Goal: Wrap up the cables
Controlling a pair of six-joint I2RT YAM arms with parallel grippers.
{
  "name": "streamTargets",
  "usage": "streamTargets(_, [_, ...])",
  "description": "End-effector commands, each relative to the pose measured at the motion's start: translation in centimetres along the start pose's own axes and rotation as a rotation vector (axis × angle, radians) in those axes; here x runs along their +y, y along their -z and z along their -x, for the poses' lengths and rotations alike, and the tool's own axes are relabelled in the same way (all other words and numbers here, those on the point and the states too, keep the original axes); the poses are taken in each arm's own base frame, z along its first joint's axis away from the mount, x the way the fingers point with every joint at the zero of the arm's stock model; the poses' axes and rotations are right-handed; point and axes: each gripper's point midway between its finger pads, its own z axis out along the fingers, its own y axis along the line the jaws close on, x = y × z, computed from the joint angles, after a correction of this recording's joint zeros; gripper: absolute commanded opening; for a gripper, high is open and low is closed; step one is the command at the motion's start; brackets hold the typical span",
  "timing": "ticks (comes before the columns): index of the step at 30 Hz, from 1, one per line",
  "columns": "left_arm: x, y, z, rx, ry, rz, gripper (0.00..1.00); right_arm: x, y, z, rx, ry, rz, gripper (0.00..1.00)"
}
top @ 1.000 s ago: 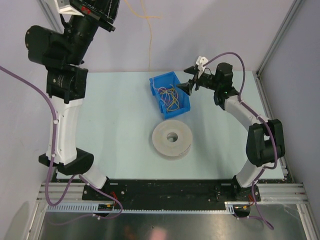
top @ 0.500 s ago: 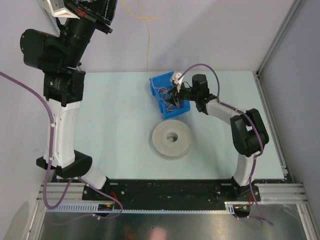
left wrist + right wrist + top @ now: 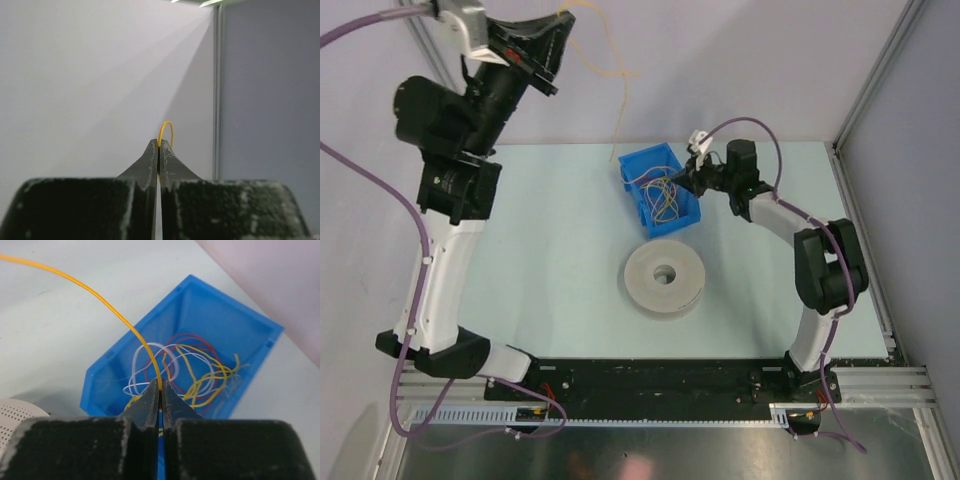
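Up at the far left, the left gripper is clamped on an orange cable; the right gripper pinches it over the blue bin.

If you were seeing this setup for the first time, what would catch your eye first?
The left gripper, raised high at the back left, pinches a thin yellow cable that hangs down toward the blue bin. There the right gripper is shut on an orange-yellow cable above a colourful tangle. A white perforated disc lies mid-table.
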Motion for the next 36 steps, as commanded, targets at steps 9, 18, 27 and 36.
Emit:
streamTargets(9, [5.2,3.8,-16.7,0.350,-0.088,0.205,0.00,-5.3,6.0,12.2,-0.207,0.172,-0.157,0.00])
streamTargets(18, [4.9,8.1,-26.1,0.554,-0.018,0.208,0.00,-5.1,3.2,8.9,0.040,0.624,-0.227,0.00])
streamTargets(27, [2.9,13.2,-33.8,0.739,0.146,0.190,0.00,-10.2,3.5,2.7,0.323,0.876,-0.359,0.00])
streamTargets(36, [3.4,15.3,-36.5,0.808,0.176,0.216,0.00,-16.4,8.4,2.1,0.420,1.019,-0.462,0.00])
